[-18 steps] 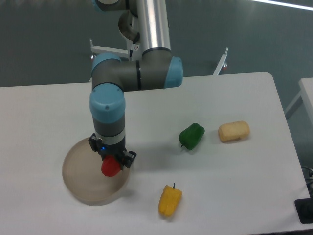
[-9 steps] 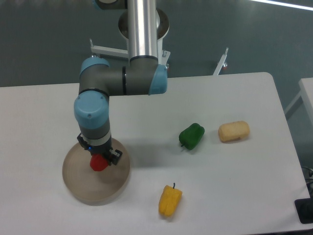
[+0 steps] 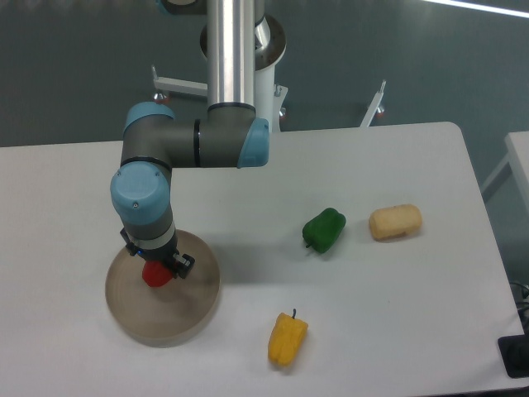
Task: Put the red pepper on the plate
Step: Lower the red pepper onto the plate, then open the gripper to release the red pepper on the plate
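Note:
The red pepper (image 3: pixel 154 275) is small and glossy, held in my gripper (image 3: pixel 155 270), which points straight down and is shut on it. The pepper hangs over the left-centre of the round beige-grey plate (image 3: pixel 190 310); I cannot tell whether it touches. The pepper's upper part is hidden by the gripper body. The plate lies at the front left of the white table.
A green pepper (image 3: pixel 324 230) lies mid-table to the right. A yellow pepper (image 3: pixel 287 339) lies near the front edge. A pale yellow bread-like block (image 3: pixel 395 222) lies farther right. A white table (image 3: pixel 397 314) carries everything.
My gripper has carried the red pepper leftward, from the plate's right rim to over its left-centre. The other objects have not moved.

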`<act>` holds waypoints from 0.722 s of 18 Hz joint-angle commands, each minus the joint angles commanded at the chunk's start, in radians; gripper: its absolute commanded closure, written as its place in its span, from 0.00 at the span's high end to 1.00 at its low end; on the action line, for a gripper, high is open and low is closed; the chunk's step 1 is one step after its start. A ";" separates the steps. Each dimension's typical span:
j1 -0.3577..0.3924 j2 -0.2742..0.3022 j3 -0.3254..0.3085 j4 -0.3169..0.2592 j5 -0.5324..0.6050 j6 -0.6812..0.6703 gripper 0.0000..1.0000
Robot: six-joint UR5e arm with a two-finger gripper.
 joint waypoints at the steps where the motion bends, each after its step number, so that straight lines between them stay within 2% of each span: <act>1: 0.000 0.000 0.000 0.000 0.000 0.002 0.56; 13: -0.002 -0.017 0.005 0.002 0.002 0.002 0.57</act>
